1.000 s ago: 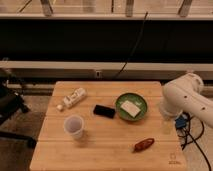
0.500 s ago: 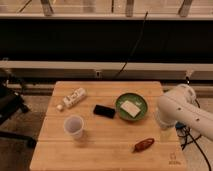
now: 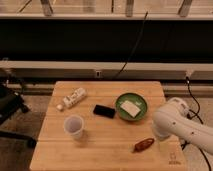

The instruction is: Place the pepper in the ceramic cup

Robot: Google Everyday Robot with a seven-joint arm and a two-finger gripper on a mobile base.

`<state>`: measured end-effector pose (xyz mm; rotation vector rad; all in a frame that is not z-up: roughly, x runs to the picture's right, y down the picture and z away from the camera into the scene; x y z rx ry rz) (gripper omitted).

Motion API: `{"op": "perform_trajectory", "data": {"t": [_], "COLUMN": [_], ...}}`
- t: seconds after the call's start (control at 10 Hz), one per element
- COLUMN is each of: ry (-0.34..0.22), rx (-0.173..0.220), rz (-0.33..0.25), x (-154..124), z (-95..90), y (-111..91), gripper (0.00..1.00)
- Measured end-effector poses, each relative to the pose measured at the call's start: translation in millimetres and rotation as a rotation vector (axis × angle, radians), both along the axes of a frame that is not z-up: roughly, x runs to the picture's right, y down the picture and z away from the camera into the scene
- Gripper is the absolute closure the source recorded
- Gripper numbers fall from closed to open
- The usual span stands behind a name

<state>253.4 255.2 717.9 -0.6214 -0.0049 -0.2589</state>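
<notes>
The gripper, jaws apart, seemed hidden behind the white arm [image 3: 175, 122] at lower right, just beside the pepper [image 3: 143, 145].

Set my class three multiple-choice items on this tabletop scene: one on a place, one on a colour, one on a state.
1. Where does the pepper lie?
A. in the ceramic cup
B. on the wooden table, near the white arm
C. in the bowl

2. What colour is the bowl?
A. green
B. blue
C. red

3. How is the white bottle placed?
A. standing upright
B. lying on its side
C. upside down in the cup

Answers:
1 B: the pepper rests on bare wood at the front right, apart from the ceramic cup.
2 A: its rim shows green around a pale block.
3 B: its long side lies flat on the wood.
The hand does not show; only the arm is seen at the table's right edge.
</notes>
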Motion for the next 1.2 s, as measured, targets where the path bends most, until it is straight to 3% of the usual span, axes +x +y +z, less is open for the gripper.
{"op": "perform_trajectory", "data": {"t": [0.6, 1.2], "ry": [-0.053, -0.082], "rx": [-0.013, -0.02], "rz": [-0.072, -0.068], "x": [-15, -16], "z": [20.3, 32.2], "y": [32, 47], "gripper": [0.2, 0.2]}}
